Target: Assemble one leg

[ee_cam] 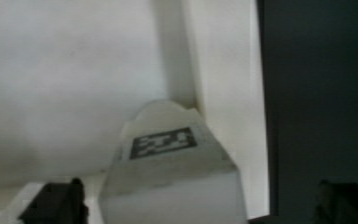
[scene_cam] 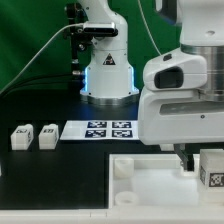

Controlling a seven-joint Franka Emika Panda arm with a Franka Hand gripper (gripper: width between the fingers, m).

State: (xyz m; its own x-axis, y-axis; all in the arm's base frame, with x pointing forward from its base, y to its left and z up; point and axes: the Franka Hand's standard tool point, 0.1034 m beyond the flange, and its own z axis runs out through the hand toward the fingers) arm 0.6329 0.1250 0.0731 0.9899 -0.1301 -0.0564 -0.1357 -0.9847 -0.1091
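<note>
The gripper (scene_cam: 188, 160) is hanging low at the exterior view's right, over the tray-like part (scene_cam: 150, 180), jaws spread and holding nothing. 1 leg (ee_cam: 167, 140) is standing between them, apparently lined up for grasping; 2 spare legs (scene_cam: 32, 136) are waiting far left.

Leg beside fingers (scene_cam: 212, 170): white, black-and-white square tag.
Leg between fingers, wrist view (ee_cam: 165, 150): white, black-and-white tag.
Fingers (ee_cam: 55, 197): black.
Two legs far from fingers (scene_cam: 21, 137), (scene_cam: 46, 136): white, black-and-white tags.
Marker board (scene_cam: 108, 130): white, four black tags.
Tray part under fingers (scene_cam: 135, 185): white.
Surface (scene_cam: 55, 180): black.
</note>
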